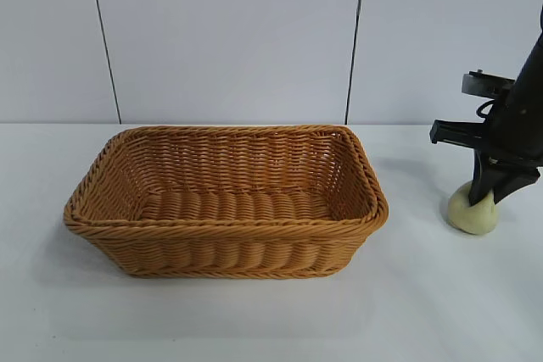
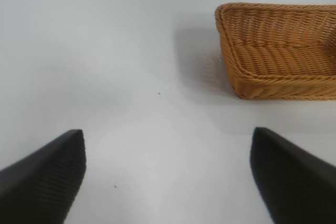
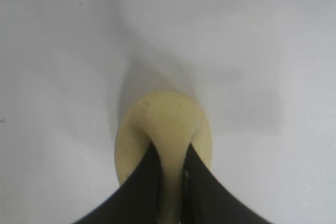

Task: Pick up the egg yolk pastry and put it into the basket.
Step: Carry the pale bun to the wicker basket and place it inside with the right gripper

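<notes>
Nearest the exterior camera lies a bare stretch of the white table [image 1: 254, 320]. Behind it, left of centre, stands the basket [image 1: 225, 201], a rectangular orange-brown wicker one with sloped sides and a braided rim; nothing lies inside it.

To the right of the basket and apart from it sits the egg yolk pastry [image 1: 473, 211], a small pale cream-yellow lump, at the table's right side. The right gripper [image 1: 490, 195] comes down on it steeply from above, and its dark fingers [image 1: 502, 182] reach into the pastry's top. In the right wrist view the two fingers [image 3: 137, 192] are pinched close together on the pastry [image 3: 163, 124], squeezing a narrow ridge of the soft dough between them while the rest bulges out round to both sides. A soft shadow lies on the table just past the pastry. Whether the pastry rests on the table or is just clear of it cannot be told.

The left gripper [image 2: 168, 177] does not show in the exterior view. Its own wrist view shows its two dark ribbed fingers [image 2: 47, 177] spread wide apart with nothing between them, hovering over bare table, with one corner of the basket [image 2: 273, 56] farther off.

Farthest back, a pale panelled wall [image 1: 229, 31] with two dark vertical seams rises behind the table.
</notes>
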Motion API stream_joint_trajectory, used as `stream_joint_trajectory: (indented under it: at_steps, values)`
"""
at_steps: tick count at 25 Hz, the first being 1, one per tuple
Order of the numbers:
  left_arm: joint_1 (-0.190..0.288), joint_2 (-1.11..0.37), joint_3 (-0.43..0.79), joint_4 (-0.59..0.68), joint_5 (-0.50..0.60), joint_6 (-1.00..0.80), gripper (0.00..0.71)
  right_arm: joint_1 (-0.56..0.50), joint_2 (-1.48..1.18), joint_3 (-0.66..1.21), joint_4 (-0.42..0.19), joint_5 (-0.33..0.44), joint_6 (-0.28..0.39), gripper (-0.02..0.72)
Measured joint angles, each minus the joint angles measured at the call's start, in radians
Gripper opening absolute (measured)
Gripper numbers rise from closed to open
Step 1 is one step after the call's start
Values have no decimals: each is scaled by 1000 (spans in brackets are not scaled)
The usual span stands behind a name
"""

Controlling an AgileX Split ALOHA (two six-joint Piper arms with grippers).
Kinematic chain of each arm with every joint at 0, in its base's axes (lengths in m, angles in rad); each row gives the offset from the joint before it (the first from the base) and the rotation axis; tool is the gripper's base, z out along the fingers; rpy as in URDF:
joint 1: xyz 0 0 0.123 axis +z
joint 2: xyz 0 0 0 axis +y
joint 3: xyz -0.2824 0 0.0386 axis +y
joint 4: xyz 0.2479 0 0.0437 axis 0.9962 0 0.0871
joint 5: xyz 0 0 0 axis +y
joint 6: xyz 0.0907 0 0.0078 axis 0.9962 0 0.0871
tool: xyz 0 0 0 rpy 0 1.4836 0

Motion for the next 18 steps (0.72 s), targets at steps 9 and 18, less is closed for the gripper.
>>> stream_joint_trajectory:
  at_steps: [9,18]
  values:
    - [0,0,0,0,0,0,615,0,-116,-168,0,203,-24,56]
    - [0,0,0,0,0,0,615,97,-126,-271,2,261,-27,56]
